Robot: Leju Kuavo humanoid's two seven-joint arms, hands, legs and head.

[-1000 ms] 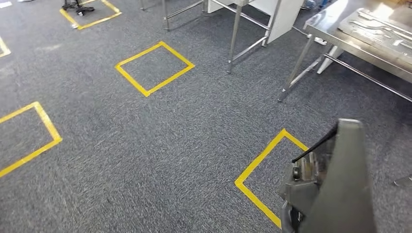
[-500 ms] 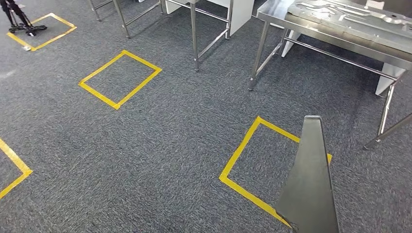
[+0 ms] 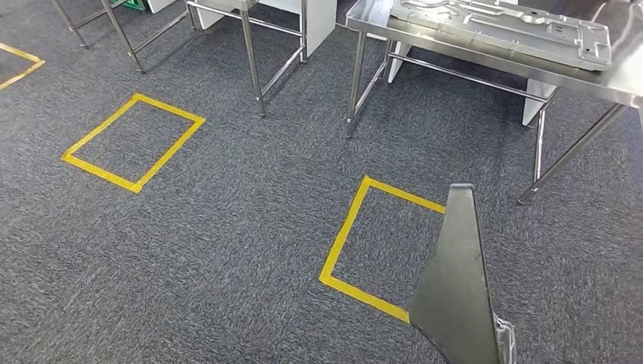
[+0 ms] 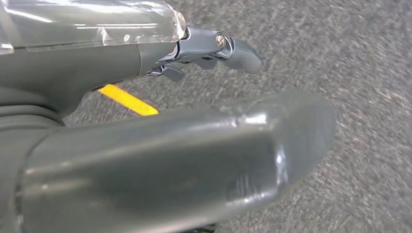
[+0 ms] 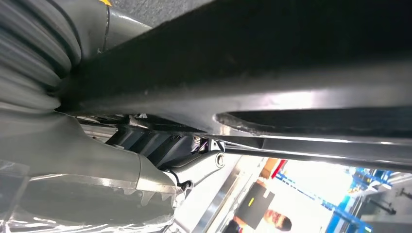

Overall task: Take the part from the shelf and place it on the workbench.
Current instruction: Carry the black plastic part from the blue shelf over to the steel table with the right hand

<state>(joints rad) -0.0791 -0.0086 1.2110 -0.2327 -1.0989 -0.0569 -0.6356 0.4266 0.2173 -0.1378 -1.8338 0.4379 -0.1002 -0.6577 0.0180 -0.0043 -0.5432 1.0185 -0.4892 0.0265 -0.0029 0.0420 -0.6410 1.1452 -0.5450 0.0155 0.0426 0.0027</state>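
Right hand (image 5: 73, 145) clamped on the grey metal part (image 3: 455, 296), held upright above it, over grey carpet. Left hand (image 4: 160, 145) holding nothing, fingers (image 4: 238, 48) loosely extended. Workbench (image 3: 485, 57) ahead.

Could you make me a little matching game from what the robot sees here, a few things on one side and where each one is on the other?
Things:
1. metal part
2. stamped panel
3. yellow tape square
4. left hand

Places:
A. flat on the steel workbench
B. stuck on the grey carpet
C. standing up, low in the head view
D. hanging above the carpet, holding nothing

Pairs: 1-C, 2-A, 3-B, 4-D
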